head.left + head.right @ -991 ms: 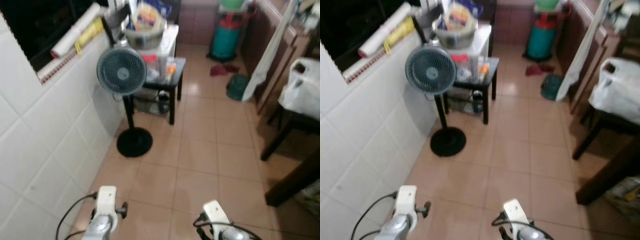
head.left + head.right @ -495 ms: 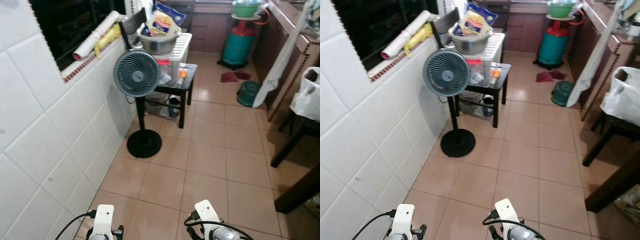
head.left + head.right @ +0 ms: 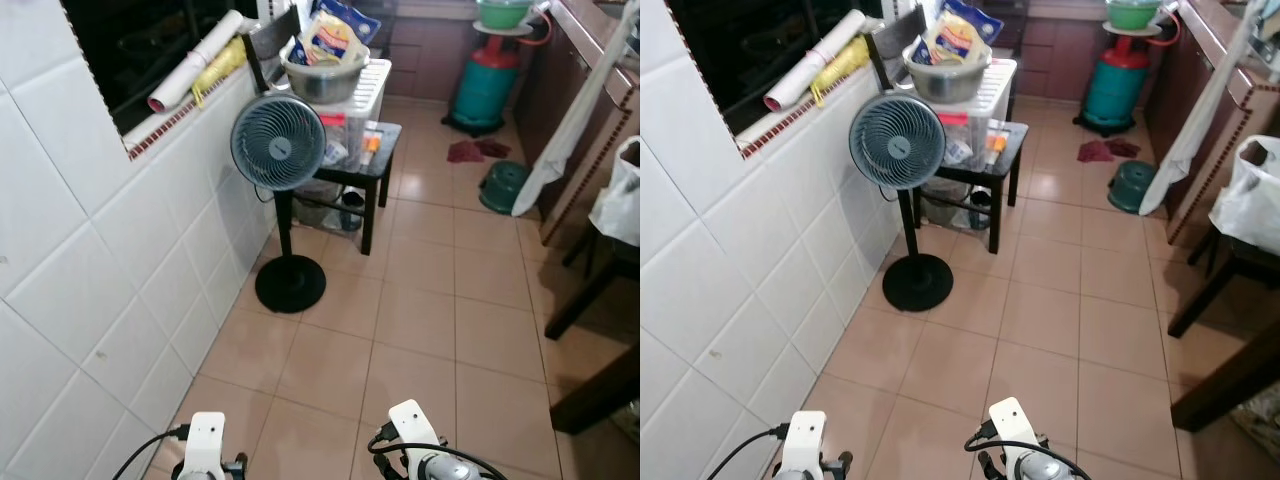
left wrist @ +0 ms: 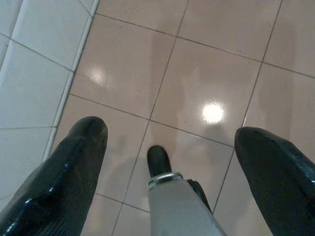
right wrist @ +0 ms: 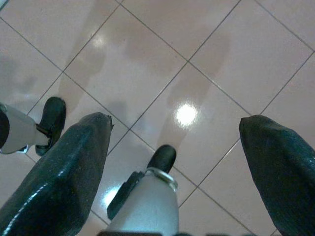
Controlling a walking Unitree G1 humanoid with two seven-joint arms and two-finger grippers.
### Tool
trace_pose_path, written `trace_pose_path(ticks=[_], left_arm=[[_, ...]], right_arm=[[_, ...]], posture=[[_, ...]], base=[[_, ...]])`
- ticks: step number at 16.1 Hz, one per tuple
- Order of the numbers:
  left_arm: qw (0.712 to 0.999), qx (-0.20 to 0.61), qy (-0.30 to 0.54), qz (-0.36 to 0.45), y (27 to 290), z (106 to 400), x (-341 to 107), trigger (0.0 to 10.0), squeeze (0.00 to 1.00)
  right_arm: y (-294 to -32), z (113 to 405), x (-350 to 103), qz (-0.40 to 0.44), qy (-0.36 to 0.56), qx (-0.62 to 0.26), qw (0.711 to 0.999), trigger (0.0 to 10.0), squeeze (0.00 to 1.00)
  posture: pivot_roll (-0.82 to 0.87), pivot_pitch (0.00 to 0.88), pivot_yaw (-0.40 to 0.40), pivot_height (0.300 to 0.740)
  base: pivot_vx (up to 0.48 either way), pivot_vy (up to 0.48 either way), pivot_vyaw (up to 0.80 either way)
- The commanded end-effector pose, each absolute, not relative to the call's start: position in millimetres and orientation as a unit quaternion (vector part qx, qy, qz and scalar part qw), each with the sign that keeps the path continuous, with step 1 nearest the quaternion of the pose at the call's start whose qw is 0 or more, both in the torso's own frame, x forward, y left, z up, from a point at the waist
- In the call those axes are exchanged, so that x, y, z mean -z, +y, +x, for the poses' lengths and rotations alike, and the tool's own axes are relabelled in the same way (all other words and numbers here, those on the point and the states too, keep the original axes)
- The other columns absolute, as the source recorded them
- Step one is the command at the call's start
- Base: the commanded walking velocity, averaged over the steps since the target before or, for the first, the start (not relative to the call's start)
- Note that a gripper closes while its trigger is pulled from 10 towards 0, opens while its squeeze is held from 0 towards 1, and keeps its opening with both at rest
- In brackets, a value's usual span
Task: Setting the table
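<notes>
Both arms hang low at the bottom of the head views, the left wrist (image 3: 206, 442) and the right wrist (image 3: 413, 432) over the floor tiles. In the left wrist view my left gripper (image 4: 171, 132) is open, its black fingers (image 4: 74, 162) wide apart above bare tile, holding nothing. My right gripper (image 5: 176, 123) is open too and empty, with its fingers (image 5: 74, 162) spread over the tiles. A dark wooden table leg (image 3: 598, 392) shows at the right edge. A metal bowl (image 3: 322, 80) with snack packets sits on a white box at the back.
A standing fan (image 3: 278, 142) on a round black base (image 3: 290, 284) stands by the white tiled wall (image 3: 90, 290). Behind it is a black side table (image 3: 375, 170). A teal gas cylinder (image 3: 485, 85), a small green bin (image 3: 502, 186) and a chair with a white bag (image 3: 618, 195) are further off.
The whole picture has shifted as the camera rose and turned slightly; the fan and side table now sit a little more central. Both arms still hang low with the fingers apart.
</notes>
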State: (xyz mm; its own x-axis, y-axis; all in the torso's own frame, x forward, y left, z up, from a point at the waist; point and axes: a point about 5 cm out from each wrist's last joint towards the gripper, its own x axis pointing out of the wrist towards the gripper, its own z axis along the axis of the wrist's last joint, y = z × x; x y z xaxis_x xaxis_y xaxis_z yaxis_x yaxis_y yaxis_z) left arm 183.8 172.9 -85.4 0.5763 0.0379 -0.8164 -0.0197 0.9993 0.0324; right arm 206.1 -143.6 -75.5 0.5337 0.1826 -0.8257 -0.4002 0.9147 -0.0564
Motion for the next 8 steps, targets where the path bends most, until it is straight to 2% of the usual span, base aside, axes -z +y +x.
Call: trace_pose_path(ticks=[1,8], left_arm=[[0.887,-0.014,0.462,0.009,175.1,183.4,85.5,10.0,0.00],[0.884,-0.002,0.466,0.017,173.6,181.0,86.7,10.0,0.00]], right_arm=[[-143.0,205.4,76.0,-0.123,0.455,-0.167,0.866,10.0,0.00],[-145.4,202.7,77.4,-0.121,0.459,-0.163,0.865,10.0,0.00]], posture=[[-0.10,0.055,0.017,0.740],[-0.11,0.058,0.027,0.740]], base=[[0.266,0.000,0.00],[0.313,0.000,0.00]])
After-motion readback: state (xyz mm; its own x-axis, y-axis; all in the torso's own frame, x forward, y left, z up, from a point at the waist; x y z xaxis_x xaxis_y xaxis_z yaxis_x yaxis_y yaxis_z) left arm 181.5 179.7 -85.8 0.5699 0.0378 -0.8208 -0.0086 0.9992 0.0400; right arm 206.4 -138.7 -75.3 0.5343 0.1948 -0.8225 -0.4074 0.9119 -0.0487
